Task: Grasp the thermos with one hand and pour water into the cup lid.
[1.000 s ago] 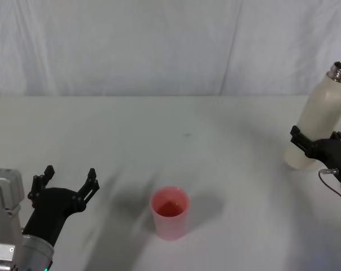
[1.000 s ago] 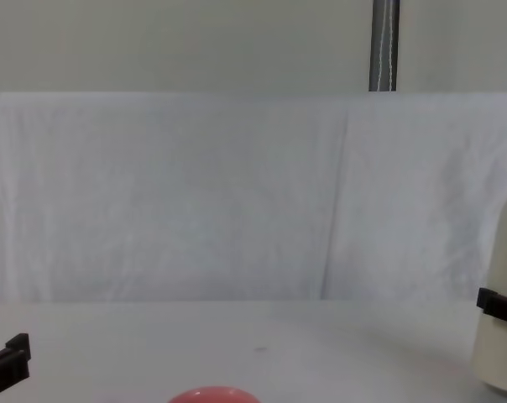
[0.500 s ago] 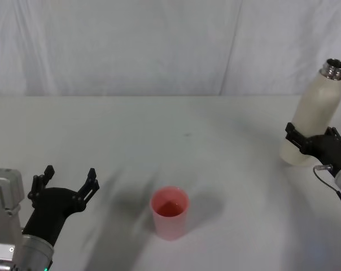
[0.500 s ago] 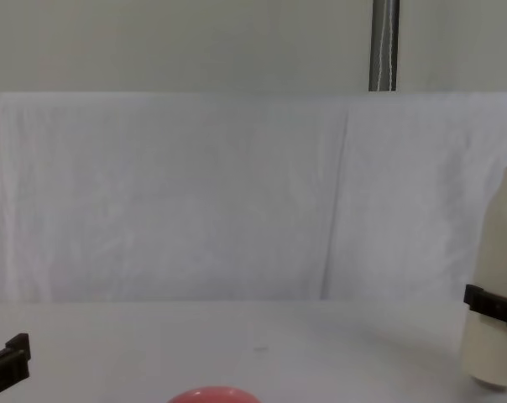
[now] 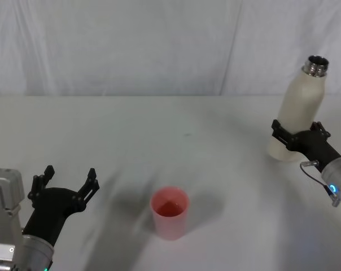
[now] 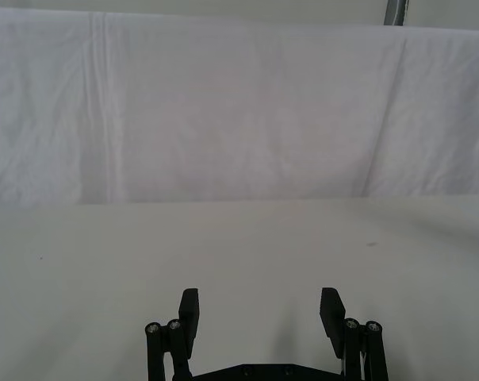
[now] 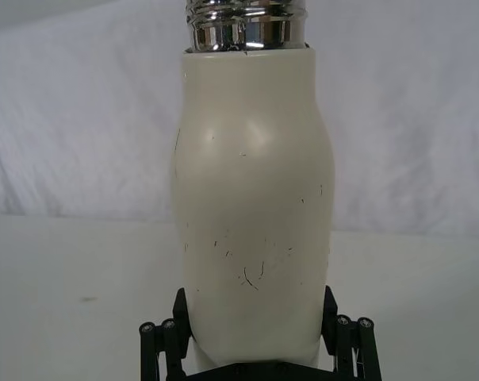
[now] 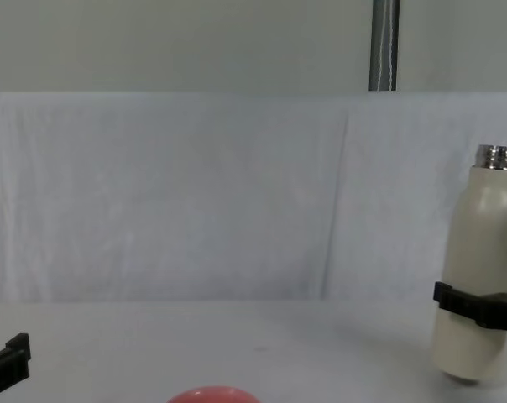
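Carrying step: right gripper (image 5: 297,137) clamps the thermos (image 5: 294,110) low, upright; next, bring it over the cup lid (image 5: 170,212) and tilt; left gripper (image 5: 63,186) idles agape.

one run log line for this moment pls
phase: carry to pour | right gripper: shut on thermos, upright, off table | left gripper: open, idle near left | cup lid: centre front, upright
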{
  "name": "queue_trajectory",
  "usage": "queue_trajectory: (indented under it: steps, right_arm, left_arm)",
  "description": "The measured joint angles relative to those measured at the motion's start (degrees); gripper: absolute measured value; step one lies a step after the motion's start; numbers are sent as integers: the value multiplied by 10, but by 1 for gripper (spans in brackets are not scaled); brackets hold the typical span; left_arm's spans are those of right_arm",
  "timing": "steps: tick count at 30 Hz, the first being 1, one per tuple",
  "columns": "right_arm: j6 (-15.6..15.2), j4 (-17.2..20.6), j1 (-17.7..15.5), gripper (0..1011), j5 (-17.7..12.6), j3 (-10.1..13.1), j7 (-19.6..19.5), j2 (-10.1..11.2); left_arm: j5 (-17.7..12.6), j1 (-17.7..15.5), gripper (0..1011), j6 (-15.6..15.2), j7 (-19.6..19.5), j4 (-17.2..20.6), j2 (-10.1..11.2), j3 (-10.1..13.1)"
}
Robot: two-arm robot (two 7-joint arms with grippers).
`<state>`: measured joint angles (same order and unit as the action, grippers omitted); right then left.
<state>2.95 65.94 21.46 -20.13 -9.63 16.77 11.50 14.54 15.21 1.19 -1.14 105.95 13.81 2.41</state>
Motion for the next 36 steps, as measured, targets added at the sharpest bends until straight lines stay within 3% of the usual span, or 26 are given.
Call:
queue_trajectory:
  steps: [23, 36]
  right_arm:
    - [6, -4, -3, 955, 11, -29, 18, -8]
    - [8, -3, -6, 955, 14, -32, 18, -8]
  left_arm:
    - [0, 0, 1001, 0, 0, 0, 0, 0]
    - [0, 0, 1001, 0, 0, 0, 0, 0]
